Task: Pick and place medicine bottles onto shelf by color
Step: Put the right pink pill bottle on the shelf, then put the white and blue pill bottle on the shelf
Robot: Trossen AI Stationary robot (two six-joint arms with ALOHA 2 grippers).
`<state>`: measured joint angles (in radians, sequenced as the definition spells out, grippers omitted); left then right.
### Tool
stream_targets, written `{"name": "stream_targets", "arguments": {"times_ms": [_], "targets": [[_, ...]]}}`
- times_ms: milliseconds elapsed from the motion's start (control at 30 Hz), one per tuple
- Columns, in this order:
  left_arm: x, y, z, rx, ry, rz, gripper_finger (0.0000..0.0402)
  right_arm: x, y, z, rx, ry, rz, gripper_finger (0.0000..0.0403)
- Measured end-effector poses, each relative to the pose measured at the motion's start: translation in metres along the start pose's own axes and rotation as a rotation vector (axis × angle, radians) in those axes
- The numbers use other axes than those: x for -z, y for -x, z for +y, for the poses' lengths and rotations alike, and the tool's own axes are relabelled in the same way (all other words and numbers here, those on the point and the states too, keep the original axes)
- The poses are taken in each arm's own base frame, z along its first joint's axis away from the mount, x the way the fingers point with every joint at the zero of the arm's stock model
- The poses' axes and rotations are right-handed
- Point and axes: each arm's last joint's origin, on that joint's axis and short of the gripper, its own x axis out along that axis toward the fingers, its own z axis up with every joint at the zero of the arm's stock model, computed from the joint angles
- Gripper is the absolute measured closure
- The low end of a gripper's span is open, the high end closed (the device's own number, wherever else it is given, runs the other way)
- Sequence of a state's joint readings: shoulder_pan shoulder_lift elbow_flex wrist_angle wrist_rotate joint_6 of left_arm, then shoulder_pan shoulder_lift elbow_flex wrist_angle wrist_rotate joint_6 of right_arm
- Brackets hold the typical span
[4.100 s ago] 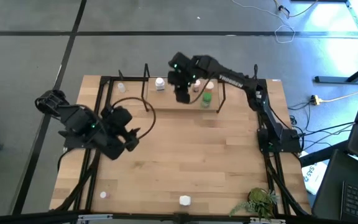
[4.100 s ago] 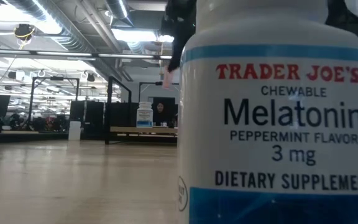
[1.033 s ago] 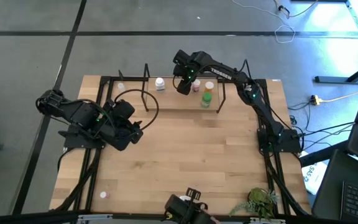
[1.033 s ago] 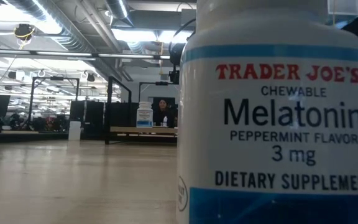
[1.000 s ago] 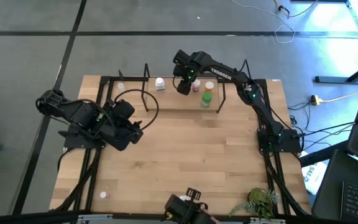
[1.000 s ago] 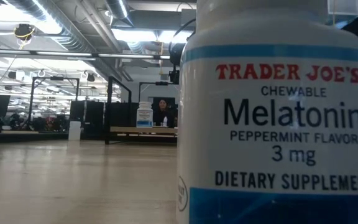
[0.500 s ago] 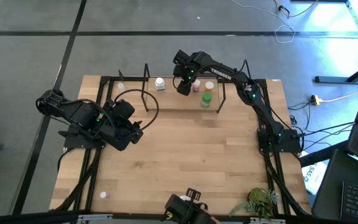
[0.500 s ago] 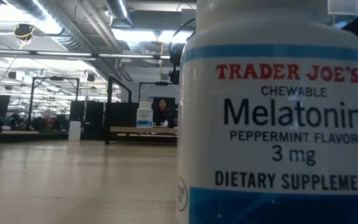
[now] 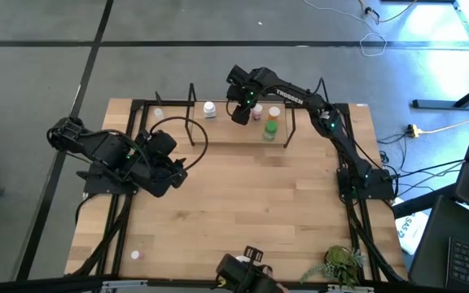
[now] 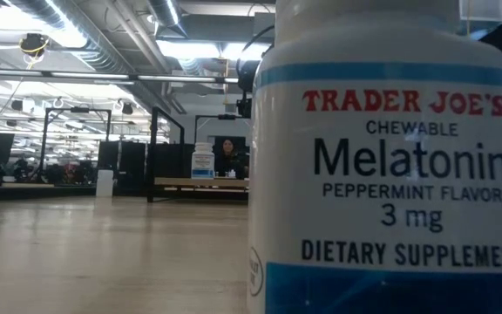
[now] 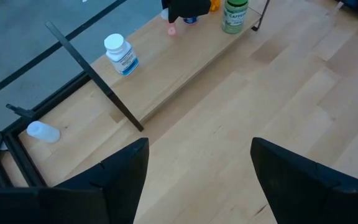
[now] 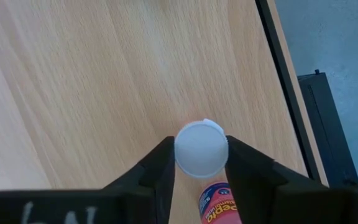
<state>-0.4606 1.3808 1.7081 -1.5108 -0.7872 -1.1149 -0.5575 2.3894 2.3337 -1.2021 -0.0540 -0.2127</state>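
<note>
- Right gripper [image 12: 201,163] reaches over the shelf [image 9: 226,132], pinching 1 white-capped pink bottle [image 12: 201,149]
- Left gripper [image 11: 194,163] hovers spread, waiting
- Nothing has moved since 0.5 s ago

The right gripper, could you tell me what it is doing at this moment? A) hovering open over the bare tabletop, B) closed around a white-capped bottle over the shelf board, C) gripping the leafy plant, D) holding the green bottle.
B: in the right wrist view the right gripper has its two fingers pressed against either side of the white-capped bottle, above the light wood shelf.
</note>
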Motion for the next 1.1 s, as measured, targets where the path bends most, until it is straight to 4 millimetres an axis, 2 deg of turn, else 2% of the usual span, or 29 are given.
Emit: {"name": "stream_targets", "arguments": {"times_ms": [367,933,1100], "targets": [[0.0,0.0,0.0,0.0,0.0,0.0,0.0126,0.0001,0.0,0.0,0.0,-0.002,0.001,0.0241],[0.0001,0.0,0.0,0.002,-0.001,0.004,0.0126,-0.001,0.0023,-0.0012,0.004,0.0,-0.01,0.0241],[0.0006,0.0,-0.0003,0.01,-0.001,0.021,0.0126,-0.0017,0.0091,-0.0022,0.008,-0.002,-0.02,0.0241]]}}
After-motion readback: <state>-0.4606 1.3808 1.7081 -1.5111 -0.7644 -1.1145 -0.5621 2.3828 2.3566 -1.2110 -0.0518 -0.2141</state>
